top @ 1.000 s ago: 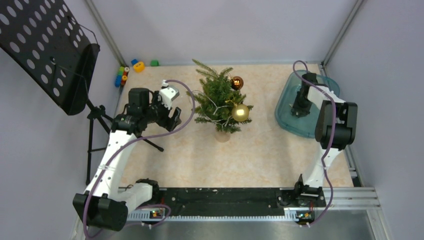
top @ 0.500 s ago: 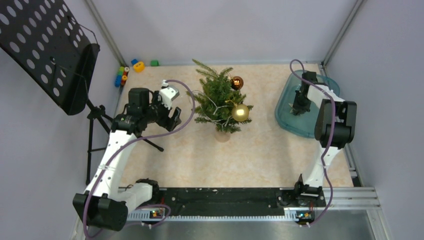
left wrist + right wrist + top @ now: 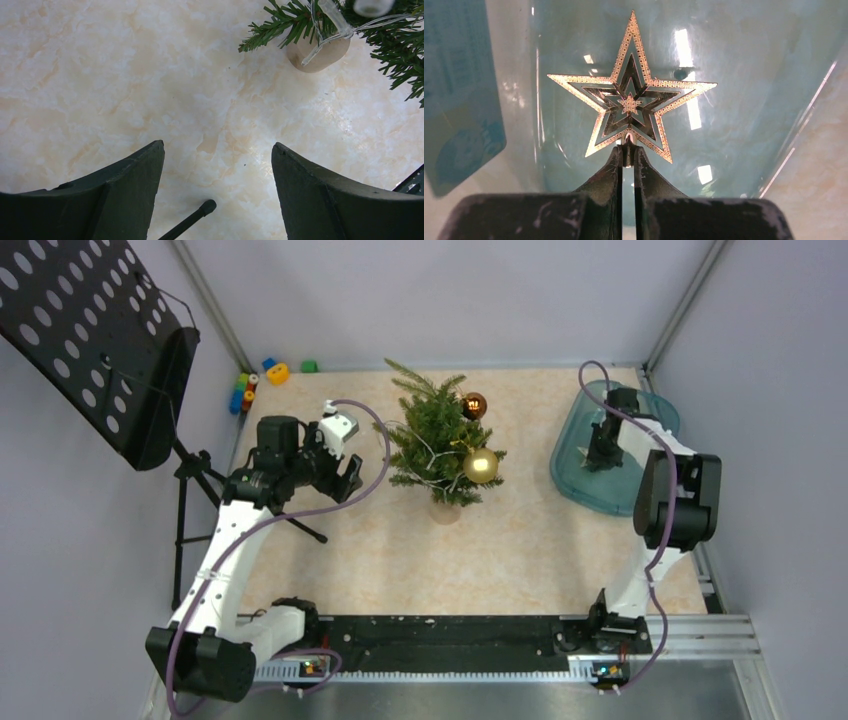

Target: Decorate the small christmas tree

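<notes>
Inside the translucent teal tray at the right of the tabletop, the right fingers are pinching the lower edge of a gold star topper, pressed nearly together on its thin metal frame. The star is lying flat on the tray's glossy floor. The small christmas tree is standing upright near the middle of the tabletop on its round pale wooden base, well apart from the tray. It is carrying a gold bauble on its right side, a dark reddish bauble near the top, and a clear light string. The left fingers are hanging spread wide and holding nothing, just left of the tree above bare tabletop. A black perforated music stand is standing beyond the tabletop's left edge.
</notes>
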Tool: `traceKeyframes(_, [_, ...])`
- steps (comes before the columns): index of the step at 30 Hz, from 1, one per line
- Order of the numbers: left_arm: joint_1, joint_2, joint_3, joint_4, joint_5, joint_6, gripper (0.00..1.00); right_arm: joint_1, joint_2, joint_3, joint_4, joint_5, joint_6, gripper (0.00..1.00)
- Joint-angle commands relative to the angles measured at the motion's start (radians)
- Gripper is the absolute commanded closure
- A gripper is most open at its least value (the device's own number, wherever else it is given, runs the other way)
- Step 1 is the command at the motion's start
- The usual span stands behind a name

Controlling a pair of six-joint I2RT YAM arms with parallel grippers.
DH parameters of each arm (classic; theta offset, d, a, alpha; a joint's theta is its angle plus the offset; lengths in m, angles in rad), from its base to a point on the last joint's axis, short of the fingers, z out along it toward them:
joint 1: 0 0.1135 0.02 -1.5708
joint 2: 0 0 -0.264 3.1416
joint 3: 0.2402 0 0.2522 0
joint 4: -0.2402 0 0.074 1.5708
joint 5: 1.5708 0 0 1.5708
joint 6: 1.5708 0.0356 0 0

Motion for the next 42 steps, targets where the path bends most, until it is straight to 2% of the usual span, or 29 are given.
traceKeyframes(1, [-0.001, -0.004, 0.002, 0.034, -0.003, 0.003, 0.17, -0.004, -0.126, -0.028, 0.065, -0.012, -0.019, 1.0])
traceKeyframes(9, [0.0, -0.004, 0.004, 0.038, -0.021, -0.006, 0.16, -0.001, -0.228, -0.051, 0.083, -0.011, -0.011, 1.0])
traceKeyframes(16, [0.016, 0.0, 0.034, 0.019, -0.063, -0.016, 0.16, 0.035, -0.408, -0.047, 0.124, -0.04, -0.008, 1.0])
traceKeyframes(22, [0.064, -0.015, 0.142, -0.083, -0.071, -0.021, 0.17, 0.081, -0.524, -0.007, 0.12, -0.087, -0.01, 1.0])
traceKeyframes(28, [0.08, -0.079, 0.322, -0.263, -0.055, 0.009, 0.17, 0.155, -0.637, 0.03, 0.111, -0.117, -0.01, 1.0])
traceKeyframes(33, [0.08, -0.112, 0.464, -0.359, 0.094, -0.02, 0.15, 0.202, -0.691, 0.118, 0.088, -0.142, -0.014, 1.0])
traceKeyframes(38, [0.08, -0.105, 0.553, -0.329, 0.314, -0.134, 0.09, 0.269, -0.715, 0.22, 0.056, -0.197, 0.002, 1.0])
traceKeyframes(42, [0.079, -0.067, 0.64, -0.248, 0.411, -0.281, 0.05, 0.417, -0.728, 0.266, 0.079, -0.173, 0.006, 1.0])
